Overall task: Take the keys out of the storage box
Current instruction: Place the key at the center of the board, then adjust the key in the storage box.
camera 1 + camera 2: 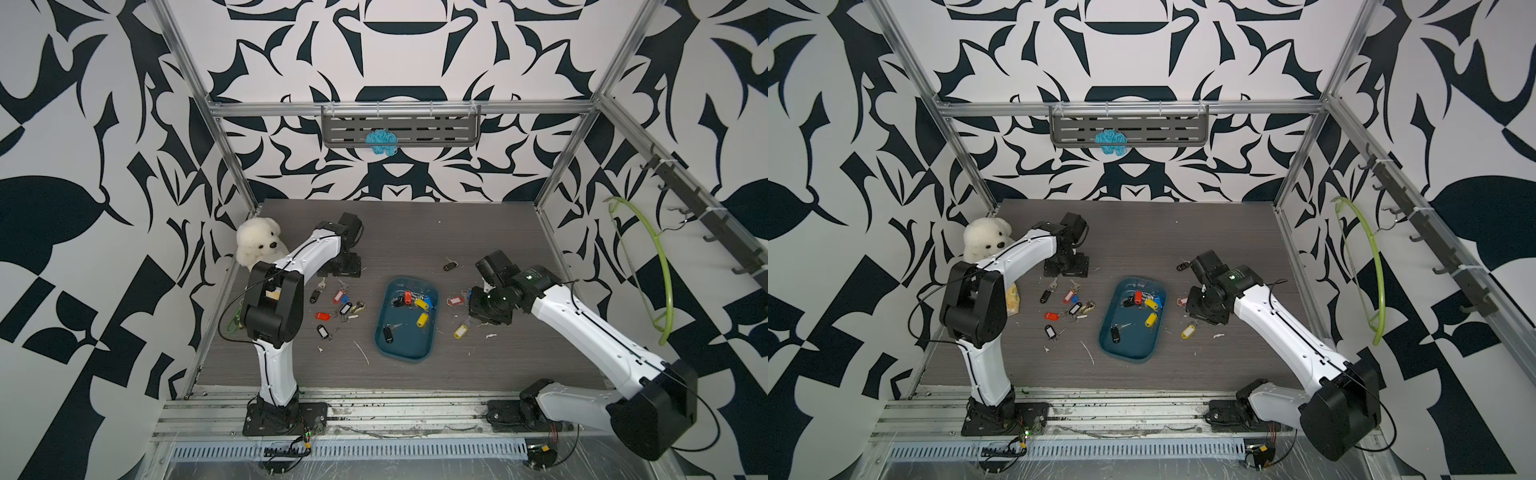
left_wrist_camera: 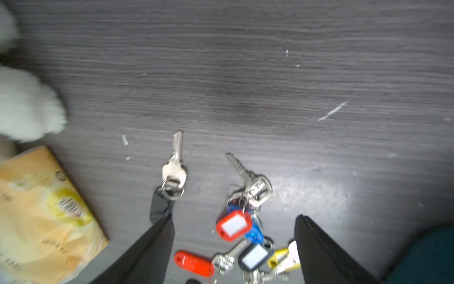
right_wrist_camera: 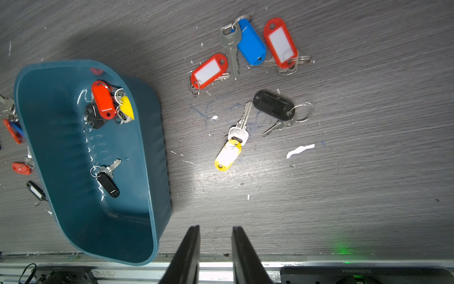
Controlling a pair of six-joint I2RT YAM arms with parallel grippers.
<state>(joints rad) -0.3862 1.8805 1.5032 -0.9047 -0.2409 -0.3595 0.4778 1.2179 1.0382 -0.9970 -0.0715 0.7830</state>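
The teal storage box (image 1: 409,347) (image 1: 1133,347) (image 3: 140,172) lies mid-table. Inside it are keys: a bunch with red, yellow, blue and black tags (image 1: 413,300) (image 3: 105,103), a yellow-tagged one (image 1: 422,319) and a black-tagged one (image 1: 387,333) (image 3: 108,182). More keys lie on the table left of the box (image 1: 340,305) (image 2: 253,255) and right of it (image 1: 460,331) (image 3: 228,152). My left gripper (image 2: 234,217) (image 1: 340,268) hangs wide open over the left group, holding nothing. My right gripper (image 3: 215,227) (image 1: 488,309) stands right of the box, its jaws a narrow gap apart and empty.
A white plush bear (image 1: 257,243) sits at the back left, with a yellow packet (image 2: 44,216) (image 1: 1013,299) beside the left arm. A grey slotted shelf (image 1: 401,126) hangs on the back wall. A green hanger (image 1: 660,266) hangs at the right. Paper scraps (image 3: 299,150) litter the table.
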